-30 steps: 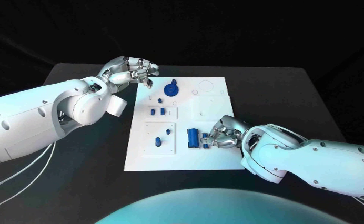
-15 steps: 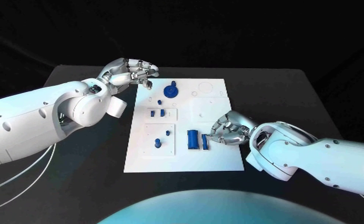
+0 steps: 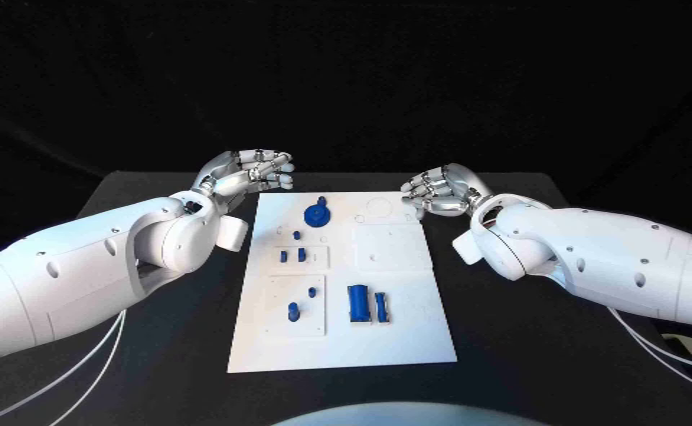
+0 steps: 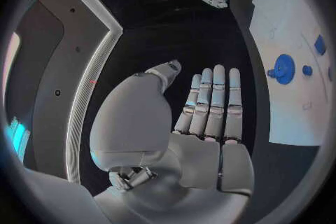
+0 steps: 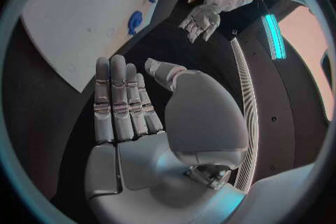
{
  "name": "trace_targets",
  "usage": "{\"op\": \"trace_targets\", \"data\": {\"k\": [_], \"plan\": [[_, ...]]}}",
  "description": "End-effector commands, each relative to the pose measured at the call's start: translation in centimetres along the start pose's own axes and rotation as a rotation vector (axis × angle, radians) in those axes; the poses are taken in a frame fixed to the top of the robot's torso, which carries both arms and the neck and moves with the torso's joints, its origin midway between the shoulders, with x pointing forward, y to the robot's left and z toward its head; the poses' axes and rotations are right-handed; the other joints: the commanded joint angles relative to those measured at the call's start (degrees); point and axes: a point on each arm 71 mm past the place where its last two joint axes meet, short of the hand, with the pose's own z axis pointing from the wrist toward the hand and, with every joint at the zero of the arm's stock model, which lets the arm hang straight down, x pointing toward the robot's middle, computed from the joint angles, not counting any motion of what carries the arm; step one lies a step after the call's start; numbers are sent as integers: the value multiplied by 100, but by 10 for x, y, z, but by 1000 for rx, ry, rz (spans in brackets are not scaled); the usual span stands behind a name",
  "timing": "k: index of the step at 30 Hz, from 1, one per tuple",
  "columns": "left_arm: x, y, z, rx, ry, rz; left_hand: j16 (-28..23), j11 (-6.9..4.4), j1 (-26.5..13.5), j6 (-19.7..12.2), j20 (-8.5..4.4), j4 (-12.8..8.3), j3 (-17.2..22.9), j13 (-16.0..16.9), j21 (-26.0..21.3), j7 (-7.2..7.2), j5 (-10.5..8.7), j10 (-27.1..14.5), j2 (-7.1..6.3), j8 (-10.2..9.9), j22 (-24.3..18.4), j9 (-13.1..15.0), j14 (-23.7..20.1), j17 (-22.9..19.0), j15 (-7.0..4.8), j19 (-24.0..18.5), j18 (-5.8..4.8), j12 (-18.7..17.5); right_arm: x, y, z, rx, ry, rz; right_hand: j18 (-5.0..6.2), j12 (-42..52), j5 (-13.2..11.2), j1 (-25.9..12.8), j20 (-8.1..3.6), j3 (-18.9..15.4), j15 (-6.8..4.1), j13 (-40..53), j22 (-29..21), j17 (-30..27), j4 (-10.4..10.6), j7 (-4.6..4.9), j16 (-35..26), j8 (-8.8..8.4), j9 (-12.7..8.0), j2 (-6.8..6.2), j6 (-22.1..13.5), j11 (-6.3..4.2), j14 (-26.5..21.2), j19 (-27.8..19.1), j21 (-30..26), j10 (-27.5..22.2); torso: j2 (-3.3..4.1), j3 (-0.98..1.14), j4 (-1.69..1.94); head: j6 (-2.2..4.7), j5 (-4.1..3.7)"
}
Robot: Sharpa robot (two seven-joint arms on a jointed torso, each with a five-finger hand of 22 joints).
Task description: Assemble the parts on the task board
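Dim room with black backdrop, bright white board (image 3: 343,336) catching overhead light, soft sheen on the arms, wrist views curved by fisheye (dark ring round each), lit strip (image 5: 271,33) glowing, edges blurred

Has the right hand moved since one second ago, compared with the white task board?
Yes. The right hand went from the near blue parts to the far right corner of the task board, holding nothing.

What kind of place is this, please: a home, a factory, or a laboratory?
Most likely a robotics lab or demo booth: a black table against a dark backdrop, a white task board holding small blue parts, and both empty robot hands, left and right, hovering beside it.
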Motion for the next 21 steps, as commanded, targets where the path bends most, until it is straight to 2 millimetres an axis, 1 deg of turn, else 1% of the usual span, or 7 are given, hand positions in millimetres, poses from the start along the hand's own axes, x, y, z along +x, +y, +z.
{"op": "trace_targets", "data": {"k": [1, 9, 10, 11, 15, 16, 21], "plan": [[-8, 2, 7, 59, -124, -57, -522, -17, 80, -51, 98, 83, -84, -142, -328, -12, -46, -69, 18, -62, -384, -89, -161, -137, 35, -188, 110, -220, -10, -1, 18, -68, -16, 225, 40, -600, 47, -49, 161, -50, 186, -739, -467, -443, -130, 64, -881, -72, -184, 39, -4, 125, -297, -260, -465, 7, -138, 21, 7, 203, 10], [-17, 14, 24, 72, -201, -59, -1659, -51, 329, 29, 304, 234, -428, -552, -428, -64, -28, -57, 172, -191, -1615, -434, -355, -501, -13, -635, 110, -645, -20, -4, 51, -93, -62, 324, 68, -1154, 364, -249, 517, -634, 476, -1904, -1865, -1206, -172, 205, -2084, -167, -641, 217, -32, 327, -676, -608, -1256, -142, -198, 65, 26, 374, 94], [-12, 16, 23, 29, -144, -36, -3303, -705, -2066, -4554, -1303, -1118, -2548, -985, -780, -939, -814, -5678, 1165, -1407, -5657, -2665, -4626, -1978, -689, -4302, -927, -1023, -23, -8, 48, -34, -100, 203, -974, -1519, -407, -2312, -932, -3747, -336, -2793, -5712, -3567, -177, -1001, -3154, -1050, -3127, 1217, -5065, -659, -6181, -5512, -1611, -1850, -167, 39, 15, 321, 56], [-12, 16, 23, 29, -145, -36, -3303, -705, -2125, -4554, -1303, -1118, -2548, -985, -780, -939, -814, -5678, 1165, -1407, -5657, -2665, -4626, -1978, -689, -4302, -927, -1023, -22, -8, 48, -35, -100, 204, -974, -1519, -407, -2381, -932, -3747, -336, -2793, -5712, -3567, -177, -1001, -3154, -1050, -3127, 1217, -5065, -659, -6181, -5512, -1611, -5906, -167, 40, 15, 327, 58], [-8, 15, 20, 34, -159, -32, -3303, -705, -2963, -4554, -1303, -1118, -2548, -985, -780, -939, -814, -5678, 1165, -1407, -5657, -2665, -4626, -1978, -689, -4302, -927, -1023, -17, -4, 45, -47, -114, 232, -974, -1519, -407, -3148, -932, -3747, -336, -2793, -5712, -3567, -177, -1001, -3154, -1050, -3127, 1217, -5065, -659, -6181, -5512, -1611, -5906, -169, 70, 13, 422, 92], [-6, 15, 20, 35, -164, -30, -3303, -705, -3143, -4554, -1303, -1118, -2548, -985, -780, -939, -814, -5678, 1165, -1407, -5657, -2665, -4626, -1978, -689, -4302, -927, -1023, -15, -3, 43, -51, -119, 242, -974, -1519, -407, -7205, -932, -3747, -336, -2793, -5712, -3567, -177, -1001, -3154, -1050, -3127, 1217, -5065, -659, -6181, -5512, -1611, -5906, -170, 81, 12, 458, 104], [7, 14, 12, 50, -209, -16, -3303, -705, -7544, -4554, -1303, -1118, -2548, -985, -780, -939, -814, -5678, 1165, -1407, -5657, -2665, -4626, -1978, -689, -4302, -927, -1023, -1, 9, 31, -81, -162, 326, -974, -1519, -407, -7205, -932, -3747, -336, -2793, -5712, -3567, -177, -1001, -3154, -1050, -3127, 1217, -5065, -659, -6181, -5512, -1611, -5906, -177, 170, 7, 743, 205]]}}
